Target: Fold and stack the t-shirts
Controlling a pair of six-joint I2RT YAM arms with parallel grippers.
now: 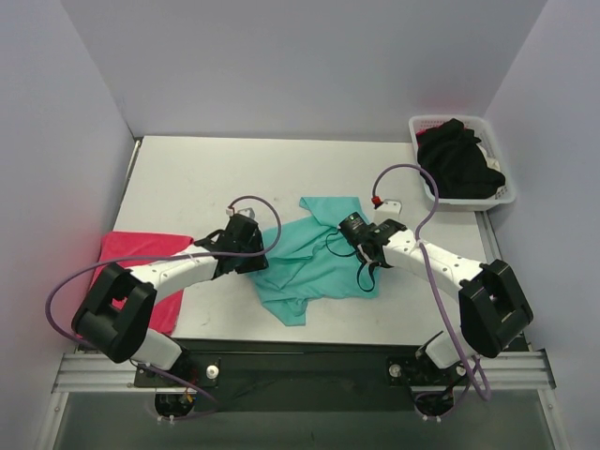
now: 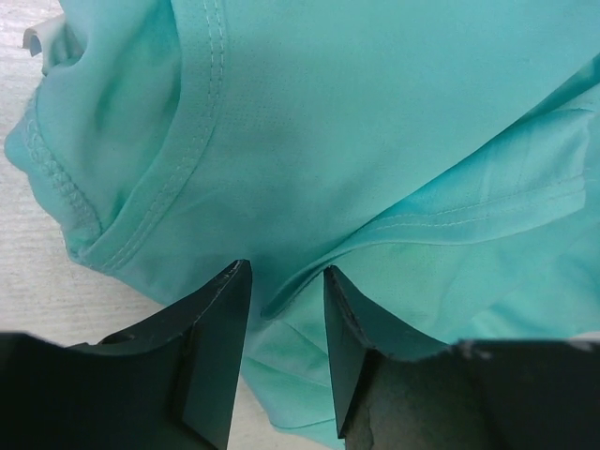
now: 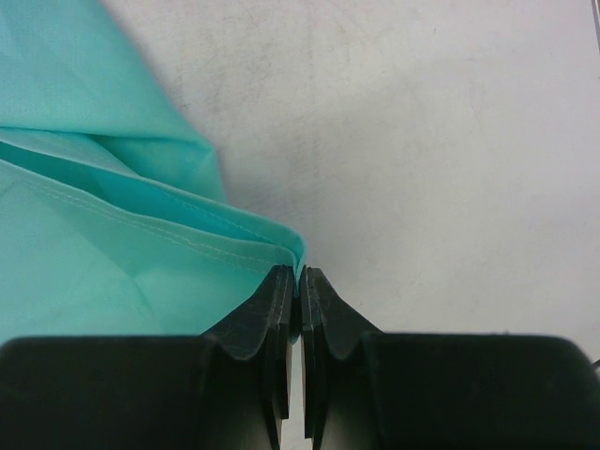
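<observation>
Centrally on the table (image 1: pixel 187 178) lies a crumpled teal shirt (image 1: pixel 314 264). Left gripper (image 2: pixel 286 274), jaws spread, sits over its 9 o'clock edge; right gripper (image 3: pixel 300 274), pressed together, pinches its 3 o'clock hem. Red shirt (image 1: pixel 141 248) at 8 o'clock, black shirts (image 1: pixel 459 164) in basket (image 1: pixel 427 124) at 2 o'clock.

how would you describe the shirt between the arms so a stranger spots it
On the grey table, look to the middle, toward the near edge: the teal-green t-shirt lies crumpled, with the right gripper shut on its hem. It is the only teal cloth; the red shirt sits at the left edge and the black shirts sit in the white basket far right.
</observation>
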